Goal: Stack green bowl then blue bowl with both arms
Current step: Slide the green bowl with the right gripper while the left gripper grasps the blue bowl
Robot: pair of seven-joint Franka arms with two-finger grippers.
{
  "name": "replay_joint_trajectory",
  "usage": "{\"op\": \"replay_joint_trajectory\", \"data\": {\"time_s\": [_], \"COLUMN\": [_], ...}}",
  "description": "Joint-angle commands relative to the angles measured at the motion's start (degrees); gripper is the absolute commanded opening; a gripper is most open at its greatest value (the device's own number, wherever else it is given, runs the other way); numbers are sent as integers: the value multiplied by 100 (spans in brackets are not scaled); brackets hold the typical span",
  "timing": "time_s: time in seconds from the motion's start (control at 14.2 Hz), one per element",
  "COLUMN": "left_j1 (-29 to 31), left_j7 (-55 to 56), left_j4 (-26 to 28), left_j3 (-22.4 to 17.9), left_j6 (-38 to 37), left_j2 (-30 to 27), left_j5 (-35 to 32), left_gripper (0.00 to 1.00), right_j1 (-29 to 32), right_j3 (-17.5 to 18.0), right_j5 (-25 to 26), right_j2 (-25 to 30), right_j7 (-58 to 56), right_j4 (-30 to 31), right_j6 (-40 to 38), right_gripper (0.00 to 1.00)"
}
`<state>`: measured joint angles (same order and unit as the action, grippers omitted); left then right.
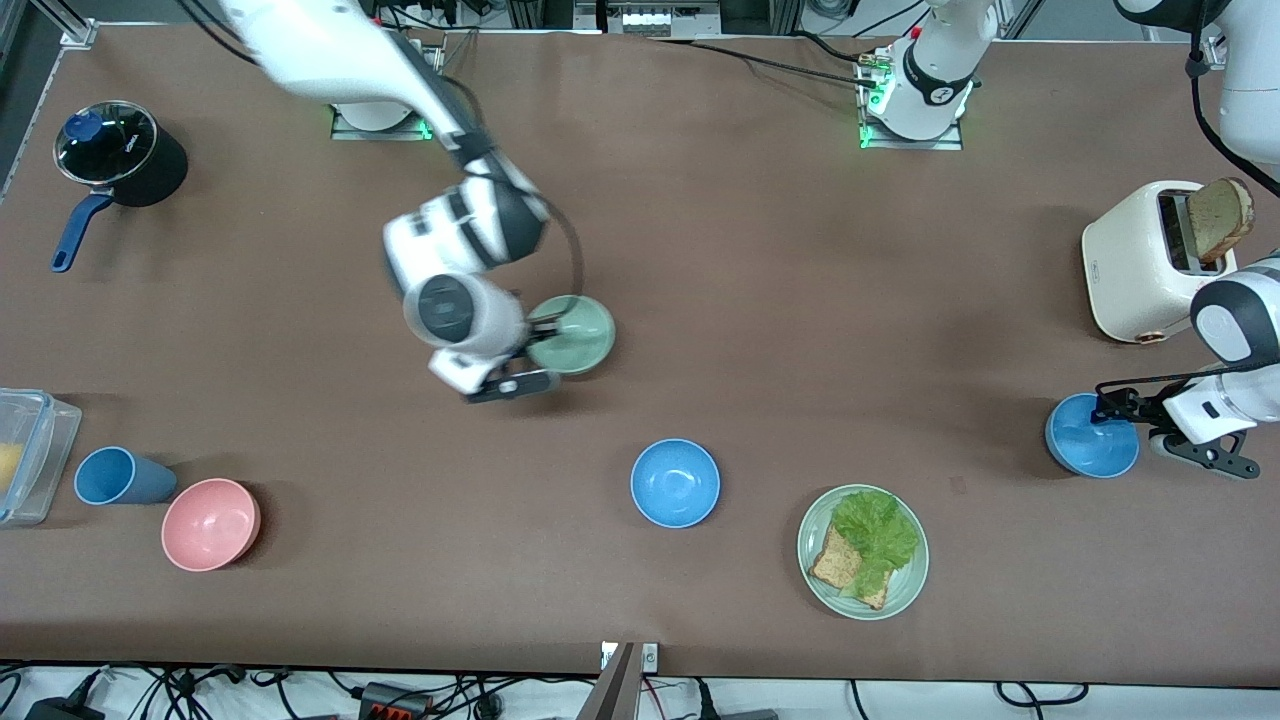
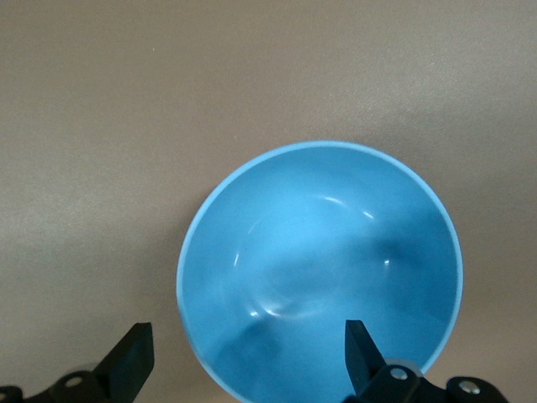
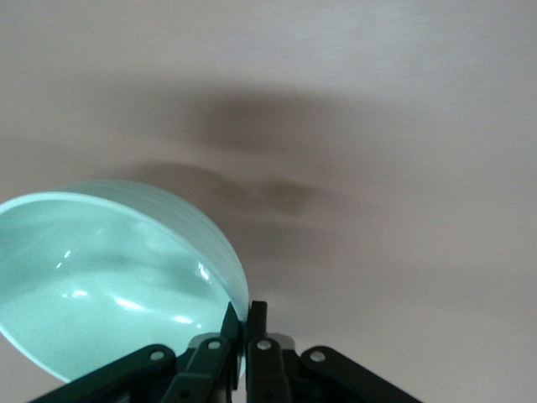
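Observation:
My right gripper (image 1: pixel 540 335) is shut on the rim of the pale green bowl (image 1: pixel 575 335) and holds it tilted above the middle of the table. The right wrist view shows the fingers (image 3: pixel 256 317) pinching the bowl's rim (image 3: pixel 109 277), with its shadow on the table beneath. My left gripper (image 1: pixel 1105 408) is open over a blue bowl (image 1: pixel 1092 440) at the left arm's end of the table. In the left wrist view one finger (image 2: pixel 134 357) is outside this bowl (image 2: pixel 319 269) and the other is over its inside. A second blue bowl (image 1: pixel 675 482) sits mid-table, nearer the front camera.
A green plate (image 1: pixel 905 590) with lettuce and toast lies beside the second blue bowl. A white toaster (image 1: pixel 1140 265) with toast stands near the left gripper. A pink bowl (image 1: pixel 210 523), blue cup (image 1: pixel 118 476), clear container (image 1: pixel 30 455) and black pot (image 1: pixel 125 155) are at the right arm's end.

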<state>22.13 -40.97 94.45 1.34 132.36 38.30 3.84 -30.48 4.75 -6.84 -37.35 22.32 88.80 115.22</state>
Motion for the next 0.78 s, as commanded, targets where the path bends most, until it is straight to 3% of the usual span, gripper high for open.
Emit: {"op": "replay_joint_trajectory", "data": {"time_s": [0.0, 0.21, 0.42, 0.57, 0.71], "left_j1": [63, 72, 98, 99, 99], "left_j7": [-174, -183, -183, -174, -174], "left_j4": [-138, -138, -138, -138, -138], "left_j3": [16, 16, 16, 16, 16], "left_j6": [9, 9, 9, 9, 9], "left_j2": [116, 125, 143, 169, 178], "left_j5": [327, 345, 354, 354, 354], "left_gripper": [100, 93, 83, 70, 47], "right_j1": [-378, -686, -818, -932, -1038], "right_j3": [-44, -44, -44, -44, -53], "right_j5": [-89, -580, -739, -740, -748], "right_j2": [-483, -589, -598, -589, -607], "right_j7": [675, 949, 950, 950, 976], "right_j4": [-583, -583, -575, -513, -434], "right_j6": [-79, 290, 256, 203, 203], "right_gripper": [0, 0, 0, 0, 0]}}
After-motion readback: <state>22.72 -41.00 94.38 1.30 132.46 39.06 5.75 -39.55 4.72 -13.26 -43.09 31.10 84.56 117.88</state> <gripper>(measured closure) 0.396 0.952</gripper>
